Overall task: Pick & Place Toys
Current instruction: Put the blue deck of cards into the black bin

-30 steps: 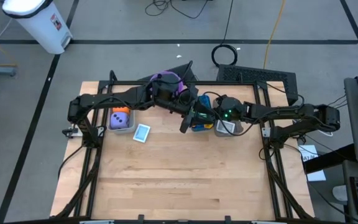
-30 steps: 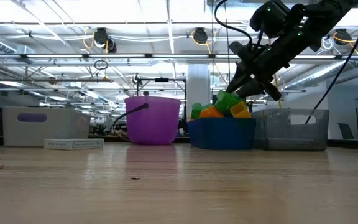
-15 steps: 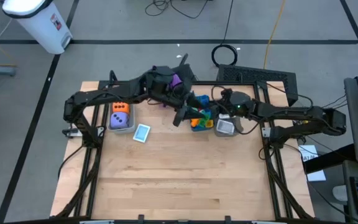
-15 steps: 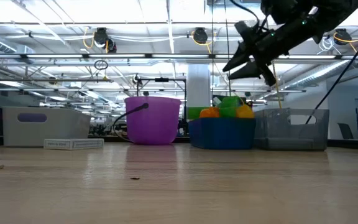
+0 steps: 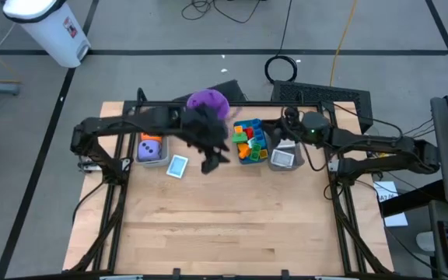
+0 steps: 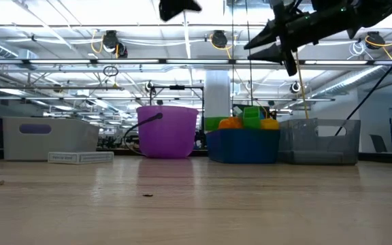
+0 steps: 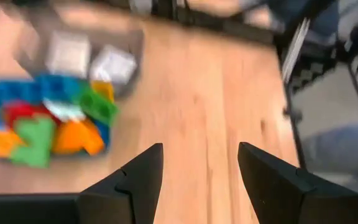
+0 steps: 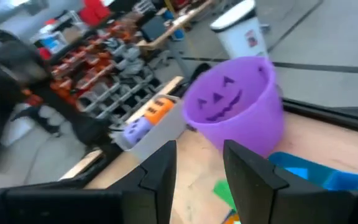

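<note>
The toys are bright bricks (image 5: 248,140) heaped in a blue bin (image 6: 243,145), two dice (image 5: 151,140) in a grey bin (image 5: 151,151), and a flat card (image 5: 178,166) lying on the table. My left gripper (image 5: 212,160) hangs open above the bare table between the card and the blue bin; in the left wrist view nothing is between its fingers (image 7: 197,180). My right gripper (image 6: 264,46) is open and level, high above the far side of the blue bin, with nothing in it (image 8: 197,165).
A purple bucket (image 5: 208,101) stands at the far edge behind the left arm. A clear bin (image 5: 284,158) with cards stands right of the blue bin. The near half of the wooden table (image 5: 224,225) is bare.
My right gripper has risen from the brick heap in the blue bin and tipped up to level. My left gripper has swung from over the blue bin toward the table's left and tipped further down.
</note>
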You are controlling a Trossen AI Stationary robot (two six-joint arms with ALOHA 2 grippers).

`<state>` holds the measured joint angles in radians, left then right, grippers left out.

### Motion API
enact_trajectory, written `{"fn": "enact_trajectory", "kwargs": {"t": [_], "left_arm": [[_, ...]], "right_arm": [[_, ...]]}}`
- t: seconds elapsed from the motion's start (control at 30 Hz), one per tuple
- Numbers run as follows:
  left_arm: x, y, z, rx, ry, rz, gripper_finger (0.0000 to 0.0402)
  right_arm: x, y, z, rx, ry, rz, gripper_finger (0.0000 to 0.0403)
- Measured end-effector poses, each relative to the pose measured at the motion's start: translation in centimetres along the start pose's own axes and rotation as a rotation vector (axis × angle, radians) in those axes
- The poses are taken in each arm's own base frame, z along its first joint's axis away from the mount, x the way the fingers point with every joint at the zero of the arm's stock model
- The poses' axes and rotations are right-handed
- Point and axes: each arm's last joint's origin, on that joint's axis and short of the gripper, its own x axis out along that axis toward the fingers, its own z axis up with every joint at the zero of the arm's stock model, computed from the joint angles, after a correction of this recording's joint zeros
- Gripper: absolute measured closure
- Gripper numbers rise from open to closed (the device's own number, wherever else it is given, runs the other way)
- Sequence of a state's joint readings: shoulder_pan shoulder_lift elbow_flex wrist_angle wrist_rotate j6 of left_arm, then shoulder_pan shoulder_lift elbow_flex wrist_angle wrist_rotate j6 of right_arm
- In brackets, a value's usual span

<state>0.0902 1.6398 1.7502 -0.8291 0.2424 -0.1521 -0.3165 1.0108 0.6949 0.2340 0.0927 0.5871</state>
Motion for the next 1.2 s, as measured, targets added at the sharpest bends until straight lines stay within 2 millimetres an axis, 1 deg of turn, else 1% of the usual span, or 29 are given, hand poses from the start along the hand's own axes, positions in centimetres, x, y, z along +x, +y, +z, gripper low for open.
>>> {"fn": "enact_trajectory", "kwargs": {"t": [0.13, 0.23, 0.3, 0.37, 0.47, 0.57, 0.67, 0.83, 0.97, 1.2], "left_arm": [[3.1, 0.0, -3.0, -0.043, 0.122, 0.005, 0.0186], [4.7, 0.8, -5.5, -0.100, 0.226, 0.041, 0.0186], [5.5, 1.4, -7.2, -0.150, 0.302, 0.096, 0.0186], [5.7, 2.1, -8.6, -0.218, 0.374, 0.195, 0.0186], [5.4, 3.1, -10.5, -0.346, 0.470, 0.395, 0.0186], [5.2, 3.6, -12.1, -0.470, 0.541, 0.532, 0.0186], [5.8, 3.5, -13.8, -0.560, 0.583, 0.567, 0.0186], [6.7, 3.4, -16.4, -0.653, 0.622, 0.628, 0.0186], [6.9, 3.7, -17.5, -0.696, 0.614, 0.714, 0.0186], [7.5, 4.7, -18.8, -0.717, 0.608, 0.725, 0.0186]], "right_arm": [[-0.3, 0.4, 0.0, 0.016, 0.011, 0.034, 0.0276], [-0.4, 0.9, -0.3, 0.015, 0.018, 0.058, 0.0277], [-0.4, 1.2, -0.5, 0.013, 0.028, 0.070, 0.0277], [-0.5, 1.4, -0.7, 0.011, 0.038, 0.081, 0.0277], [-0.5, 1.7, -0.9, 0.007, 0.046, 0.093, 0.0277], [-0.5, 1.8, -0.9, 0.005, 0.050, 0.096, 0.0278], [-0.5, 1.8, -1.0, 0.005, 0.051, 0.093, 0.0278], [-0.5, 1.8, -1.0, 0.005, 0.051, 0.092, 0.0278], [-0.5, 1.8, -1.0, 0.005, 0.051, 0.091, 0.0278], [-0.5, 1.8, -1.0, 0.009, 0.051, 0.091, 0.0278]]}}
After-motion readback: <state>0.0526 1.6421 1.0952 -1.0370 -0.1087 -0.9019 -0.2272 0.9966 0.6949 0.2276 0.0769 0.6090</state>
